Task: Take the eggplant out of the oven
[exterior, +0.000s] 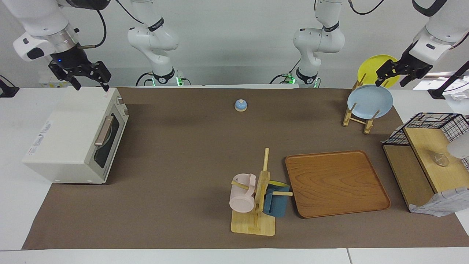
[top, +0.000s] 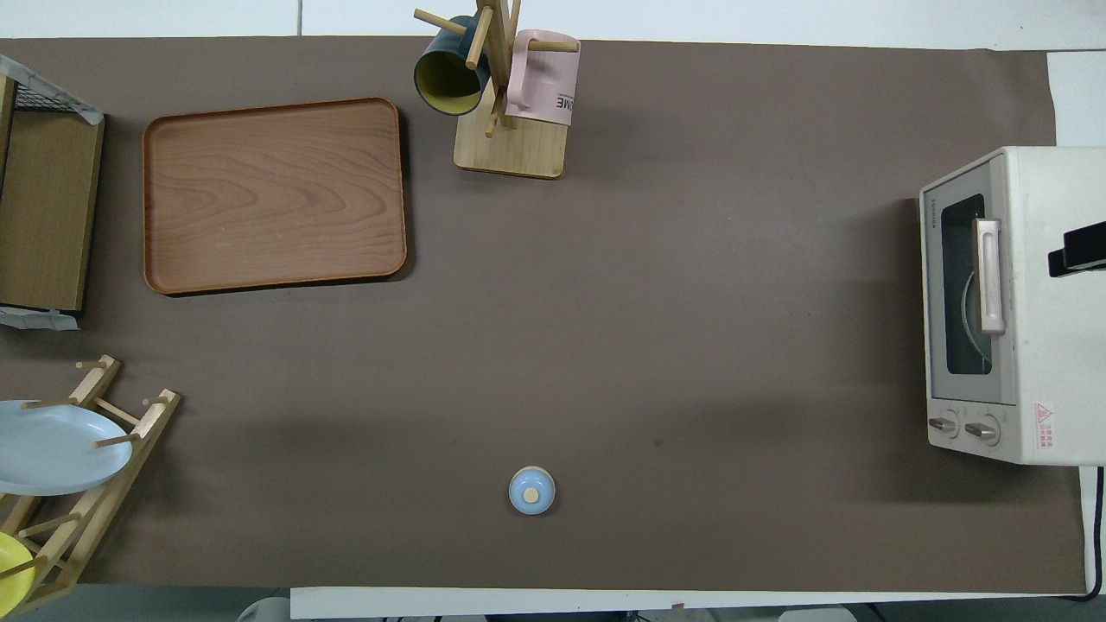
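Observation:
The cream-white oven [exterior: 69,135] stands at the right arm's end of the table. Its dark glass door is closed, with the tan handle [exterior: 103,131] across it. It also shows in the overhead view [top: 1045,345]. The eggplant is hidden; only a curved pale rim shows through the glass. My right gripper [exterior: 91,87] is open and empty, just above the oven's top corner nearest the robots. One of its fingers [top: 1078,250] shows at the edge of the overhead view. My left gripper [exterior: 390,79] is open and empty, over the plate rack, where the arm waits.
A wooden tray [exterior: 337,183] and a mug tree [exterior: 256,205] with a pink and a blue mug stand farther from the robots. A small blue bell [exterior: 240,105] sits nearer the robots. A plate rack [exterior: 361,117] and a wooden shelf [exterior: 421,161] stand at the left arm's end.

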Motion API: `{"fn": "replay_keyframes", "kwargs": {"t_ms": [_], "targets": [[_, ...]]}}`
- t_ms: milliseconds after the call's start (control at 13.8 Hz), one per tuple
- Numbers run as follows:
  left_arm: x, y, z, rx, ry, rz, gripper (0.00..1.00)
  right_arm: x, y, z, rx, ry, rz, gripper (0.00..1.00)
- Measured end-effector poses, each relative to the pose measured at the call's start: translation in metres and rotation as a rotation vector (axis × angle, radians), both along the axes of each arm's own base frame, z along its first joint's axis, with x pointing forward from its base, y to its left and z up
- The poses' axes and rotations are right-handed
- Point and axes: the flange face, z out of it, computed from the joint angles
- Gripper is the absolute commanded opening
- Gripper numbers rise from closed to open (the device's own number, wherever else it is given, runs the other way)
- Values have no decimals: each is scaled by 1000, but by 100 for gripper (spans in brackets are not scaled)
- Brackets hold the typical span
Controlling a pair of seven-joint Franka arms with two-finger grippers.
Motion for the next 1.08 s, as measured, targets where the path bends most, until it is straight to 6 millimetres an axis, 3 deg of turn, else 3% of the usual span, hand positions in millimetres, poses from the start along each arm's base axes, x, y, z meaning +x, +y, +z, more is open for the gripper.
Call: {"fn": "replay_keyframes", "kwargs": {"t_ms": [72,361,723,1084], "targets": [[0,0,0,0,0,0,100,1,2,-2,0,0,5,0],[0,0,0,0,0,0,100,16,1,-36,-5,-24,26,0],[0,0,0,0,0,0,100,55,-15,-116,-59,19,17,0],[0,0,0,0,0,0,100,58,-17,-148,-88,27,-4,0]]}}
